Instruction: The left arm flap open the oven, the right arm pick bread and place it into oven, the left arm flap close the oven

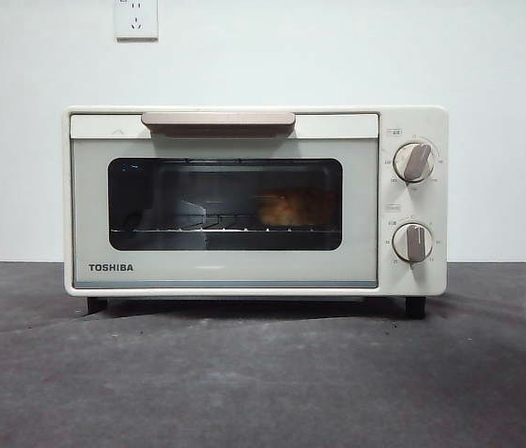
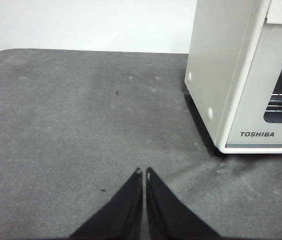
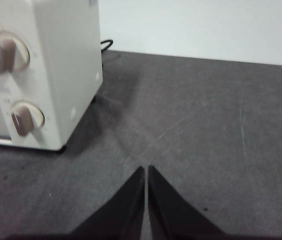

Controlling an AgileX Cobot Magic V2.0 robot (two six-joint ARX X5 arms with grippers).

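Note:
The cream-white TOSHIBA oven [image 1: 226,275] stands in the middle of the grey table with its glass door closed and its beige handle [image 1: 218,121] at the top. The golden bread [image 1: 286,209] lies on the wire rack inside, right of centre, dim behind the window. My left gripper [image 2: 142,173] is shut and empty above the table, off the oven's left side [image 2: 216,75]. My right gripper [image 3: 146,170] is shut and empty above the table, off the oven's right side [image 3: 76,65]. Neither gripper shows in the front view.
Two round knobs [image 1: 413,161] sit on the oven's right panel, also in the right wrist view [image 3: 6,52]. A black cable [image 3: 105,45] runs behind the oven. A white wall with sockets [image 1: 136,19] stands behind. Grey table mat [image 1: 263,383] lies in front.

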